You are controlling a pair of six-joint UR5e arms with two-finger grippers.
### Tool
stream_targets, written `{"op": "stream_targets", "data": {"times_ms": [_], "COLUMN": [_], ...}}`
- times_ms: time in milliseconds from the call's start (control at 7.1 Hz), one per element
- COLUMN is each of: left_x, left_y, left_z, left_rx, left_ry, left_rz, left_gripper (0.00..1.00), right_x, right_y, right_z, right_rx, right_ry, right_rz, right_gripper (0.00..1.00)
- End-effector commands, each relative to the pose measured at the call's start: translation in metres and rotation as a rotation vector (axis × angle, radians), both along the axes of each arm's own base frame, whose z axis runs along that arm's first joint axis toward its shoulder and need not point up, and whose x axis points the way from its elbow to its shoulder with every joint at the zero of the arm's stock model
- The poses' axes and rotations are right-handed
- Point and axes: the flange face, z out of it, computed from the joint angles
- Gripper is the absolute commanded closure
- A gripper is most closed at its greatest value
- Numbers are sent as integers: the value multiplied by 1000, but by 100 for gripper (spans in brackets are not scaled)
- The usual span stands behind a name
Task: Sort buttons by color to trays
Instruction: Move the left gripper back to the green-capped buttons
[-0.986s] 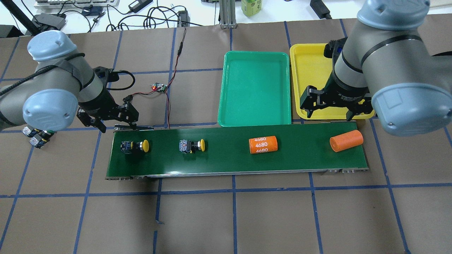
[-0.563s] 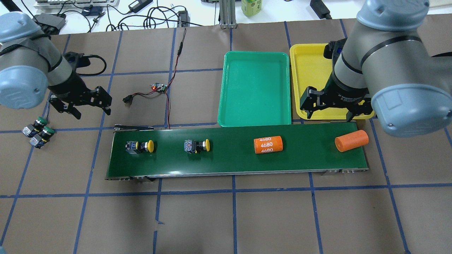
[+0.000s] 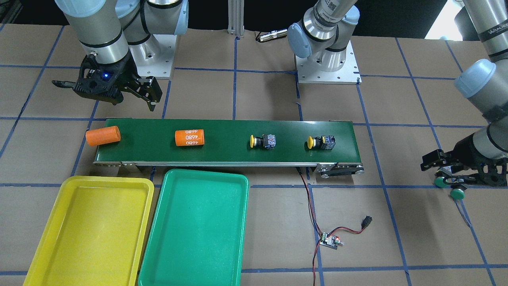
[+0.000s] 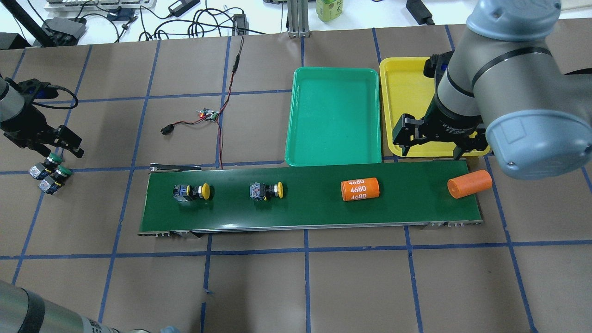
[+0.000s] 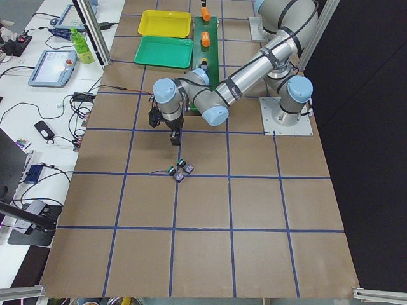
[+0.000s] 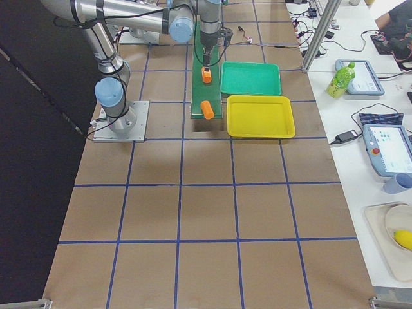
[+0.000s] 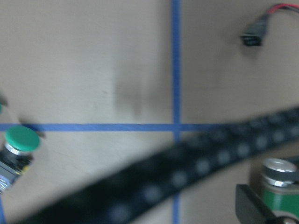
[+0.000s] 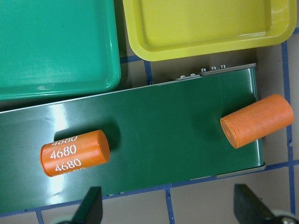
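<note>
Two yellow-capped buttons [image 4: 205,191] [image 4: 279,190] lie on their sides on the dark green belt [image 4: 314,210]; they also show in the front view [image 3: 253,141] [image 3: 310,142]. Two green-capped buttons [image 4: 54,158] [image 4: 63,171] lie together on the table left of the belt. My left gripper [image 4: 60,149] is open and empty, hovering just beside them; one green button shows in the left wrist view [image 7: 21,140]. My right gripper [image 4: 432,150] is open and empty high above the belt. The green tray [image 4: 333,78] is empty.
Two orange cylinders lie on the belt, one labelled 4680 [image 4: 360,189], one [image 4: 469,183] overhanging its right end. A small circuit board [image 4: 208,114] with red-black wires and a loose connector [image 4: 164,130] lies behind the belt's left part.
My left arm has swung left from the belt's left end to beside the green buttons. Yellow buttons and orange cylinders have shifted right on the belt. The right arm has not moved.
</note>
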Motion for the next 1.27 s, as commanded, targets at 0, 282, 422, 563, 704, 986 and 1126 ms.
{"op": "stream_targets", "data": {"times_ms": [0,282,422,563,704,986,1126], "left_x": [42,54,54,52,50,51,55], "left_y": [-2,10,14,18,20,20,23], "left_z": [-18,-38,-45,-54,-66,-83,-88], "left_rx": [-46,-22,-11,-4,-2,-14,-13], "left_ry": [-29,5,17,25,27,16,20], "left_rz": [-159,-227,-230,-230,-231,-283,-297], "left_gripper": [0,0,0,0,0,0,0], "right_x": [0,1,1,-1,2,2,2], "right_y": [0,1,0,-3,-1,0,-2], "right_z": [0,-1,2,13,25,14,17], "right_rx": [0,5,-1,-30,-61,-29,-42], "right_ry": [0,-11,-11,-13,-20,-18,-21], "right_rz": [-1,-1,0,-6,1,0,-10], "right_gripper": [0,0,0,0,0,0,0]}}
